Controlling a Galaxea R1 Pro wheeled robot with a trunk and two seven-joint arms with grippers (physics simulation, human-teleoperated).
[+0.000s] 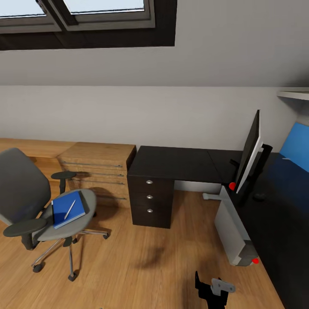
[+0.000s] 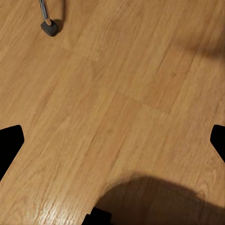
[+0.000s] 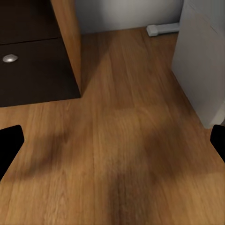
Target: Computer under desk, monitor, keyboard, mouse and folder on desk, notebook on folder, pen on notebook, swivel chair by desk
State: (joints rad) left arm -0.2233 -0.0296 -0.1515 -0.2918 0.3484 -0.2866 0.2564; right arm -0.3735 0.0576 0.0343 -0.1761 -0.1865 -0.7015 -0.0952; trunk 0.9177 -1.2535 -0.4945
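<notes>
Folder [image 1: 67,208] with pen [image 1: 70,209] atop swivel chair [image 1: 30,201]; no legible writing.

Glossy wood-plank floor [image 1: 128,257]; glossy black table [image 1: 176,163] top; oak-grain chest of drawers [image 1: 96,167]; matt grey cloth-like swivel chair [image 1: 25,189], chrome base; smooth blue folder [image 1: 66,208]; silvery pen [image 1: 70,209].

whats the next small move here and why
Probably turn and roll toward the swivel chair: the blue folder, with the pen on it, lies on its seat, and both wrist views show open fingers over bare floor, out of reach.
</notes>
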